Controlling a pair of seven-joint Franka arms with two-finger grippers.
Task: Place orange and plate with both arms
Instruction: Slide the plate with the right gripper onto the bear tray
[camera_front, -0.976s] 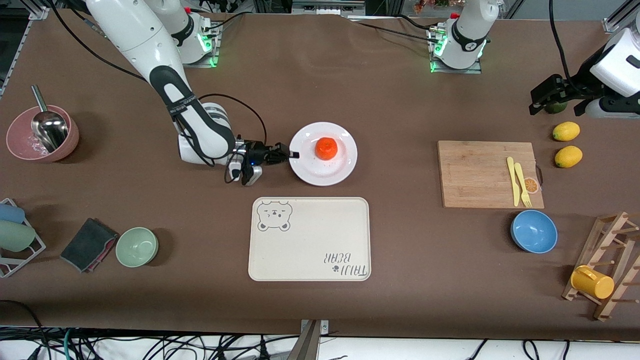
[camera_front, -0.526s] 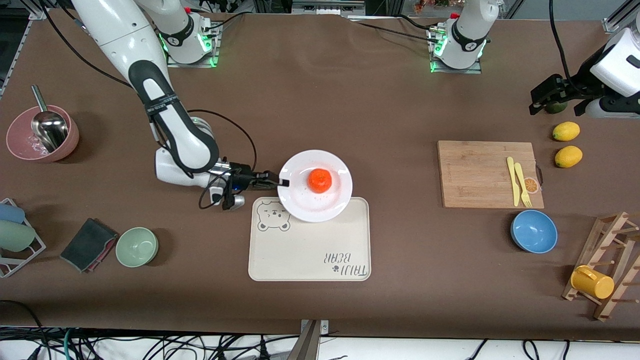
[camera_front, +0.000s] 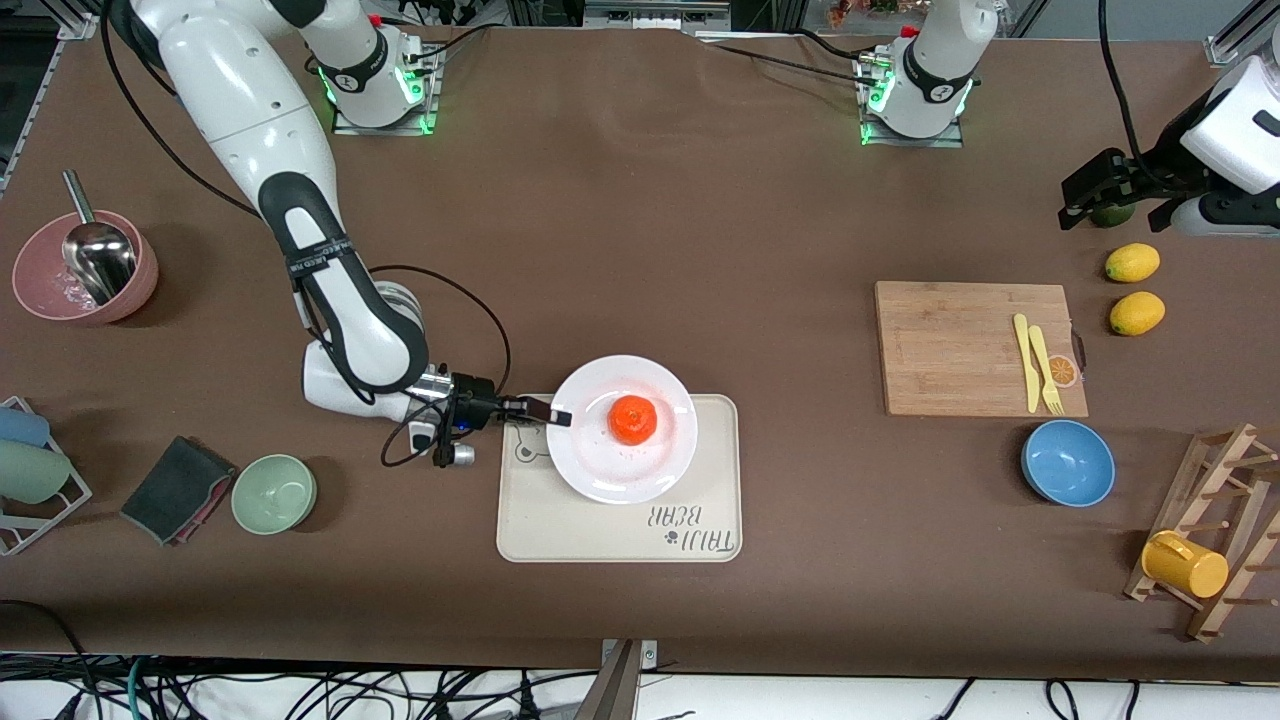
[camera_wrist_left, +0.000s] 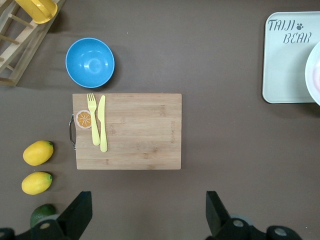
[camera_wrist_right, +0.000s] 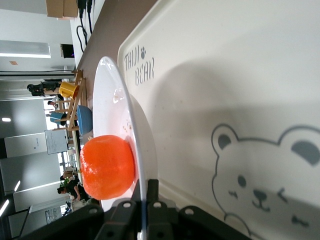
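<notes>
The right end effector (camera_front: 557, 417) pinches the rim of the plate (camera_front: 600, 470) edge-on, one finger above and one below, as the right wrist view shows with the thin white edge (camera_wrist_right: 141, 165) running straight into the clamp. The plate hangs out ahead of the fingertips over the bear-print tray (camera_front: 620, 530), and the wrist view shows a shadowed gap beneath it, so I judge it is not yet set down. The orange (camera_front: 633, 420) sits on the plate just past the fingertips, near the plate's middle; in the wrist view it (camera_wrist_right: 107, 166) bulges above the rim close to the grip.

The plate looks stiff, glossy and probably breakable, so the rim pinch is the only real hold, and a slick one. All its weight and the fruit's hang out from that one edge, so any tilt or jolt could let it pivot or slip in the fingers. The orange is round, light and free to roll; it stays put only while the plate stays level. A slow, flat descent onto the tray seems the safe course, with the fingers released only once the base rests fully on it.

The left end effector (camera_front: 1110, 195) waits, well apart from the plate, at the left arm's end of the surface, hanging over a dark green fruit (camera_front: 1110, 213) near two lemons (camera_front: 1132, 263). Its fingers (camera_wrist_left: 80, 212) stand spread wide with nothing between them.
</notes>
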